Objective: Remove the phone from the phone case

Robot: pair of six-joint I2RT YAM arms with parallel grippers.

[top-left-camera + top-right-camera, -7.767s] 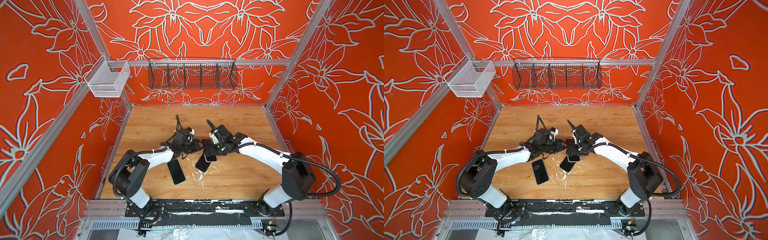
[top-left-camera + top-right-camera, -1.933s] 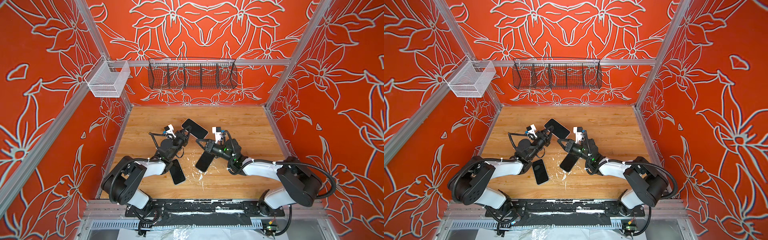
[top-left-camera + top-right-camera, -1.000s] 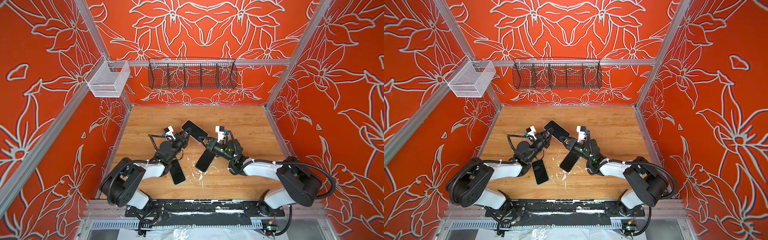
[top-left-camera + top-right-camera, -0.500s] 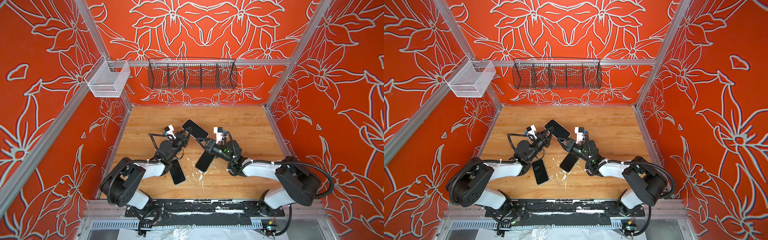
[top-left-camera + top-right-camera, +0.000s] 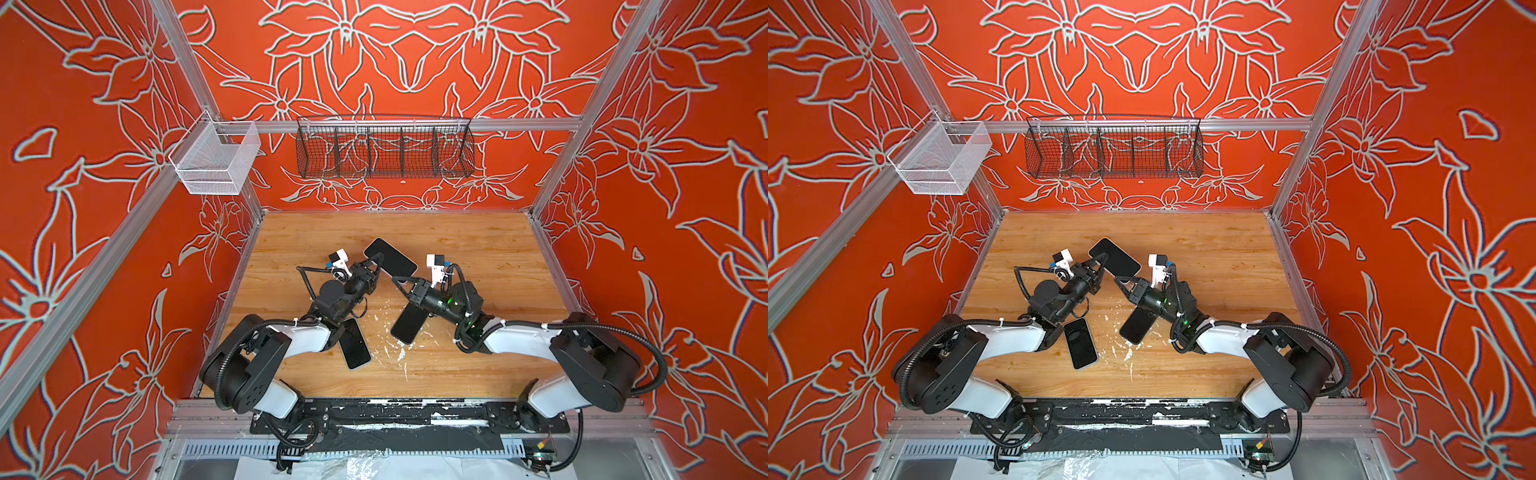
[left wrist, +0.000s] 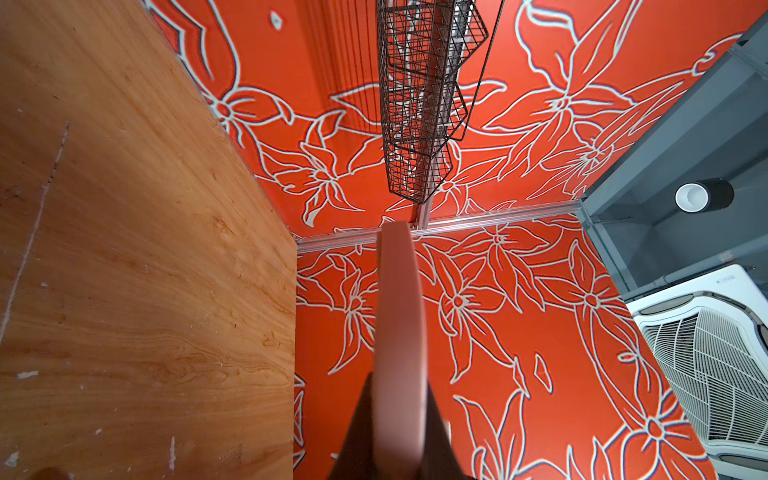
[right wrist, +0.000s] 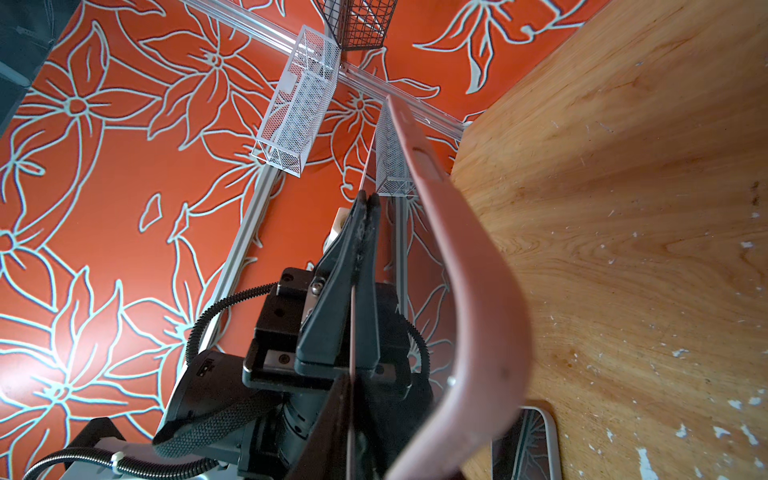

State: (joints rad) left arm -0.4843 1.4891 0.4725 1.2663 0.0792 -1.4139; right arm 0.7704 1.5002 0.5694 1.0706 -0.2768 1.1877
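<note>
Seeing left gripper (image 5: pixel 376 264) clamped on cased phone (image 5: pixel 391 257), long axis running back-left to front-right; right gripper (image 5: pixel 398 279) by its right end, I can't tell its opening.

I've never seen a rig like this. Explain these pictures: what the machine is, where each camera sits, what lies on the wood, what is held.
The machine is two robot arms mounted at the front of a wooden tabletop. Two pictures look down from overhead; the other two come from a camera on each arm's wrist. The left tool is shut on a black phone in a pink soft case, above the wood. The right tool sits at that phone's edge; whether it grips, I cannot tell. Two more dark phones lie flat: one beside the left arm, one partly under the right arm.
</note>
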